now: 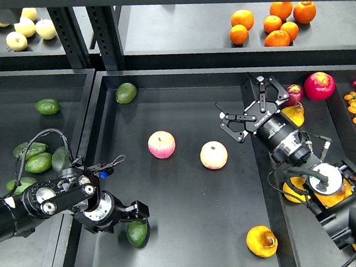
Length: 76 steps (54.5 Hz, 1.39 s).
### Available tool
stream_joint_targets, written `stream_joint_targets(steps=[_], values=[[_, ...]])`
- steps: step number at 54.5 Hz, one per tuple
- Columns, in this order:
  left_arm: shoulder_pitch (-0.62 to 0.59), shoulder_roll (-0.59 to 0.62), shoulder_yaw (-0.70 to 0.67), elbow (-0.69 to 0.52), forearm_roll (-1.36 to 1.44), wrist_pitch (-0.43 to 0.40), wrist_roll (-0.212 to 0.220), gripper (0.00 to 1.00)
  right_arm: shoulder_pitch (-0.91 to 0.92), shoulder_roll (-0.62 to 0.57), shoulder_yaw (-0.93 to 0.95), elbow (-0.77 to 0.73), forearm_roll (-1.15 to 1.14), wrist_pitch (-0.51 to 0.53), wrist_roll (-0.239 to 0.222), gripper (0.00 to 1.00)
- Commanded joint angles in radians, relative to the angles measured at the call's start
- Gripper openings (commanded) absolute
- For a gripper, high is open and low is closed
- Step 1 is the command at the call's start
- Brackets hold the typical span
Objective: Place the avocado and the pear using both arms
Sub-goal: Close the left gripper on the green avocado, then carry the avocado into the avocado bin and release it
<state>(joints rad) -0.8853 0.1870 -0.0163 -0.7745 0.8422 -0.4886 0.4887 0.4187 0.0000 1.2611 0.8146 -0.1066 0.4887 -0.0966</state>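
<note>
The dark green avocado lies on the floor of the middle black tray, near its front left. My left gripper sits right over the avocado's upper end and hides its top; the fingers are dark and I cannot tell whether they grip it. The yellow-orange pear with a brownish patch lies on the tray floor at the front right, with nothing touching it. My right gripper is open and empty, with its claw fingers spread wide. It hovers above the tray's right wall, well behind the pear.
Two pink-yellow apples lie mid-tray, and a paler avocado lies at the back left. The left bin holds several pale avocados. Oranges and yellow apples sit on the back shelf. A red fruit lies in the right bin.
</note>
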Motion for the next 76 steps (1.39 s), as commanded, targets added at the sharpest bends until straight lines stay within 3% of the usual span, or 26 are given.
stream_joint_targets(steps=[1, 14, 21, 22, 24, 39, 53, 76], values=[[0.005, -0.012, 0.001, 0.008, 0.0, 0.0, 0.0, 0.99, 0.0, 0.0, 0.0, 0.002, 0.001, 0.0, 0.0, 0.99], [0.017, -0.031, -0.001, 0.031, 0.0, 0.0, 0.0, 0.87, 0.0, 0.0, 0.0, 0.002, -0.001, 0.0, 0.0, 1.0], [0.017, -0.032, -0.005, 0.034, 0.0, 0.0, 0.0, 0.74, -0.003, 0.0, 0.0, 0.005, -0.001, 0.0, 0.0, 1.0], [0.017, -0.032, -0.014, 0.035, 0.0, 0.0, 0.0, 0.67, -0.006, 0.0, 0.0, 0.005, -0.001, 0.0, 0.0, 1.0], [0.019, -0.032, -0.02, 0.035, 0.0, 0.0, 0.0, 0.62, -0.006, 0.0, 0.0, 0.005, -0.001, 0.0, 0.0, 1.0], [0.022, -0.032, -0.074, 0.035, 0.014, 0.0, 0.0, 0.42, -0.014, 0.0, -0.005, 0.006, -0.002, 0.0, -0.002, 1.0], [0.009, -0.006, -0.129, 0.0, 0.006, 0.0, 0.0, 0.38, -0.024, 0.0, -0.008, 0.012, -0.002, 0.0, -0.002, 1.0], [-0.078, 0.267, -0.148, -0.086, -0.077, 0.0, 0.0, 0.4, -0.026, 0.0, -0.019, 0.012, -0.002, 0.0, -0.003, 1.0]])
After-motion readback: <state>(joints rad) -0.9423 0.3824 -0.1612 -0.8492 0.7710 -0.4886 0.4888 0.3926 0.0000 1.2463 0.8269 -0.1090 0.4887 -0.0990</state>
